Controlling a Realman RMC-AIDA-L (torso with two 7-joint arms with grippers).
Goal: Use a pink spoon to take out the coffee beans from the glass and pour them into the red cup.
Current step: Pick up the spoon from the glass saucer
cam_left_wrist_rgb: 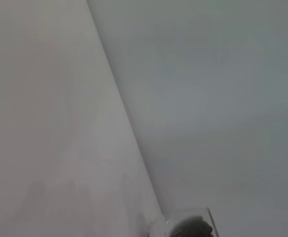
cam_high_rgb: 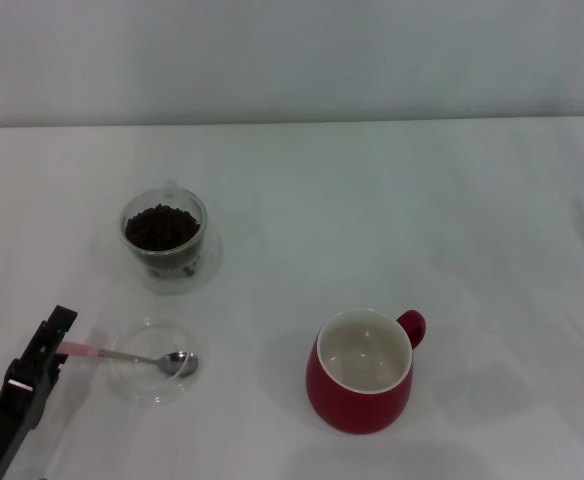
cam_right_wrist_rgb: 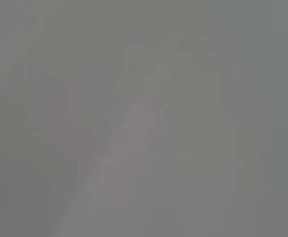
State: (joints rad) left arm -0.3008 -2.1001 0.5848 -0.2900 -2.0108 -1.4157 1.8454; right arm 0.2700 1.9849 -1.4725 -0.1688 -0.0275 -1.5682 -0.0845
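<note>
The left hand [cam_high_rgb: 60, 345] is open at the pink spoon [cam_high_rgb: 132, 356] handle, its bowl resting in the clear lid [cam_high_rgb: 152, 385]

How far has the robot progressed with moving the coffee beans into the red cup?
Nothing is transferred yet: the red cup looks empty and the coffee beans still fill the glass. In hand: the left gripper is at the handle of the pink spoon, whose bowl rests on the clear lid. Left: lifting, scooping, pouring. The right arm is out of view.
</note>
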